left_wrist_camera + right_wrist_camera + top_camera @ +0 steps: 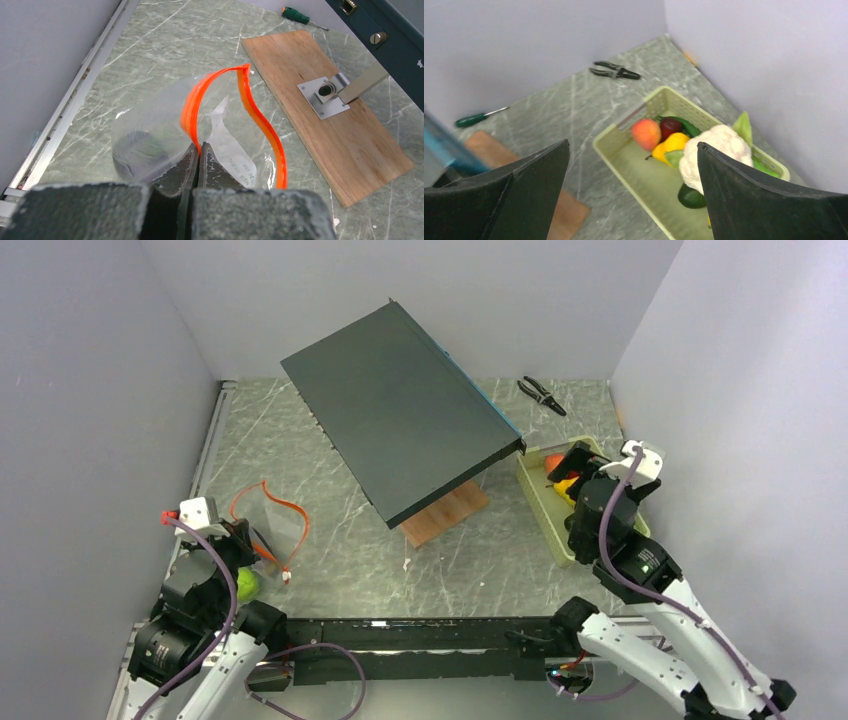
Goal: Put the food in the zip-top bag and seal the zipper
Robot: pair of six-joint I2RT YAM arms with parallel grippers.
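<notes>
Finding: the loading step was in hand, with most of the food not yet moved.

My left gripper (198, 150) was closed on the zipper (260, 120), pinching the near run of the orange-red strip. The zip-top bag (150, 120) lay to the left of the wooden board (330, 115), its mouth held up and gaping. A dark greenish round piece (142, 150) showed through the plastic. I could not tell whether it lay inside the bag or under it.

My right gripper (632, 147) hung with its jaws wide and nothing between them, above the pale green tray (619, 135) to the right of the board. In the tray lay the cauliflower (716, 150), an orange-pink fruit (645, 134), a yellow piece (671, 144) and a dark red piece (669, 125).

Judgement: the next move called for the right jaws to drop onto one piece, close, and carry it across the board to the open mouth, while the left kept the strip lifted. Sealing could only follow once the tray stood unloaded
</notes>
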